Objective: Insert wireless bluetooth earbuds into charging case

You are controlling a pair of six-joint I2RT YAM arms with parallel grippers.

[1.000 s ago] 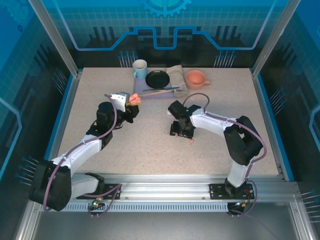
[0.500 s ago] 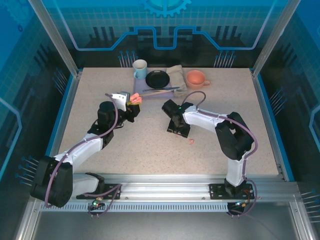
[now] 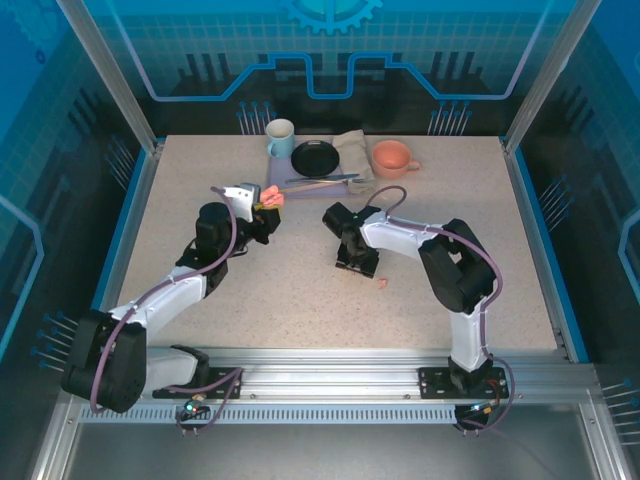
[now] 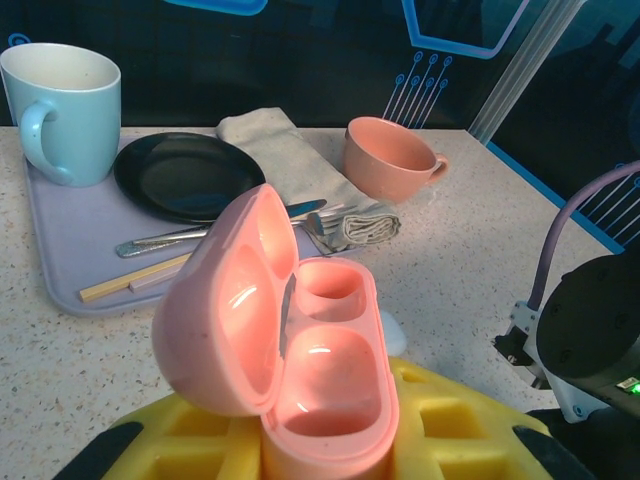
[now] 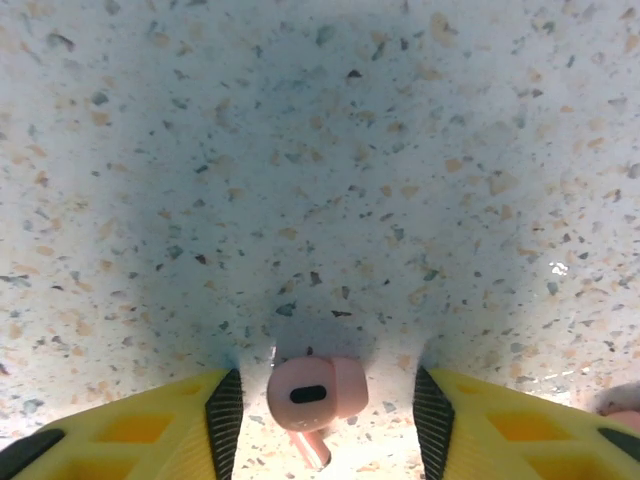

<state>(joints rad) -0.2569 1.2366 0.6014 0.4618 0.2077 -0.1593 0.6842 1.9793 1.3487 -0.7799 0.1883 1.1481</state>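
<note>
The open pink charging case [image 4: 300,340], both wells empty, is gripped tightly by the left pincer [image 4: 325,445]. In the right wrist view a salmon-pink earbud [image 5: 312,385] is seen lying on the speckled table [image 5: 300,150] between the parted fingers of the right pincer [image 5: 327,412], untouched by either. A second pink earbud [image 3: 383,283] is shown just beside that pincer in the top view.

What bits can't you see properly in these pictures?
Left wrist view: the case bottom is hidden between the yellow fingers; its lid covers part of the cutlery.
Right wrist view: a pink blob is cut off by the corner.
Top view: the pink speck is too small to identify.
</note>
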